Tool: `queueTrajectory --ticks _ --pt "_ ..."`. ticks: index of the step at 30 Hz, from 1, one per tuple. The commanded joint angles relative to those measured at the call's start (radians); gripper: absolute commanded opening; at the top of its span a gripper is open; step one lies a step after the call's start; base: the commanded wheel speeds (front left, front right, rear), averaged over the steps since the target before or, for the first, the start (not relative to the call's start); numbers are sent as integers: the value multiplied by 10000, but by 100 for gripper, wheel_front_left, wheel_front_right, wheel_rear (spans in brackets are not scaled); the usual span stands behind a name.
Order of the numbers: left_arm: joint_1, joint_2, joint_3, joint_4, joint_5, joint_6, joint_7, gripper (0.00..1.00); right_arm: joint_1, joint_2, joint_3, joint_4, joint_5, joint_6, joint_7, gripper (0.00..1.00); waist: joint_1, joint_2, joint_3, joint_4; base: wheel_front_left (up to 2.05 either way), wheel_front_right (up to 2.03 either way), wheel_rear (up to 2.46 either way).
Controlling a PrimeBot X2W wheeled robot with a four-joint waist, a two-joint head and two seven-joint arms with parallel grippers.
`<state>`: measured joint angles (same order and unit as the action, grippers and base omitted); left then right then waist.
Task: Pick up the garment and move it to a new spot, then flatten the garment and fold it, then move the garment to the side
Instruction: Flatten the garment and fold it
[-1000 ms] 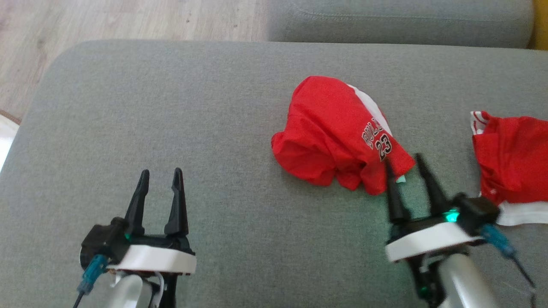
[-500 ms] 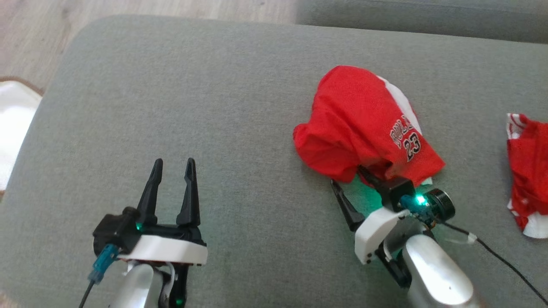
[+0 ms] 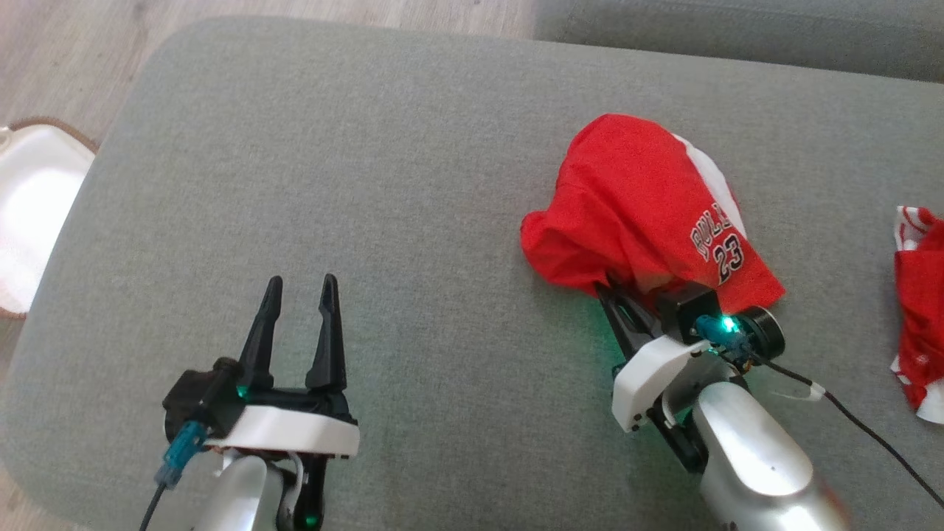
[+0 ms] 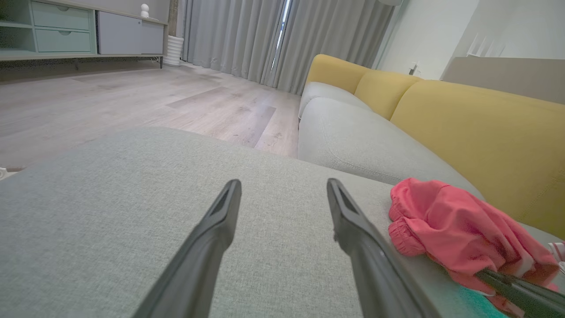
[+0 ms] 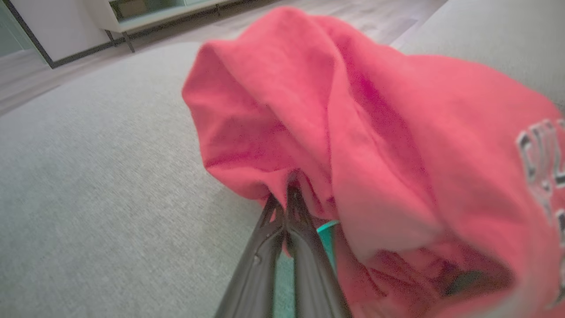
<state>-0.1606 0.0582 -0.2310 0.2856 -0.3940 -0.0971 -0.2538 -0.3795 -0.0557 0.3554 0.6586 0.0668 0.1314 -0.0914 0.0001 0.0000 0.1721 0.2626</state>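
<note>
Status for you: right gripper is clenched on the garment, fingers pressed together with a fold of red fabric pinched between the tips. In the right wrist view you can see the two fingers meet right at the lower edge of the cloth.

Garment is a bunched red heap on the grey sofa cushion, right of centre in your head view. White panel shows along its far right side and the 23 print faces up near the right wrist. The grip is on the near-left corner of the heap. I can't tell you whether that corner is off the cushion yet; the rest of the heap rests on it.

Left gripper is released, fingers spread with nothing between them. It hovers over bare cushion at lower left, well apart from the garment. From the left wrist view the garment sits off to the right of its fingers, with the yellow backrest behind it.

Other stuff you should note:
- second red-and-white garment lies at the right edge of the cushion, apart from the one you hold
- green light is lit on the right wrist, black cable trails from it across the cushion
- white object with a brown rim sits on the floor left of the cushion, can't tell what it is
</note>
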Motion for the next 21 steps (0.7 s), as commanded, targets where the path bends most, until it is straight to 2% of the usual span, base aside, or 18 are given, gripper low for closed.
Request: queueTrajectory --ticks 1,5,10,15,21 --pt "-335 45 380 -250 143 -40 -80 100 -293 54 327 -385 187 -7 -329 0 -1 0 -147 -104 0 0 0" --pt "-241 15 473 -233 219 -75 -80 100 -472 54 805 -984 632 -7 -663 0 -1 0 -468 -303 0 0 0" --pt "-108 -21 499 -259 253 -110 -80 100 -1312 54 1267 -2060 1387 -7 -579 0 -1 0 -911 -425 0 0 0" --pt "55 -47 463 -220 235 -129 -80 100 -3072 54 1862 -2631 2125 -7 -344 0 -1 0 -1329 -256 0 0 0" --pt "357 -65 513 -198 148 -60 -80 100 -5411 54 2107 -2548 3697 -7 -1026 0 -1 0 -1819 175 0 0 0"
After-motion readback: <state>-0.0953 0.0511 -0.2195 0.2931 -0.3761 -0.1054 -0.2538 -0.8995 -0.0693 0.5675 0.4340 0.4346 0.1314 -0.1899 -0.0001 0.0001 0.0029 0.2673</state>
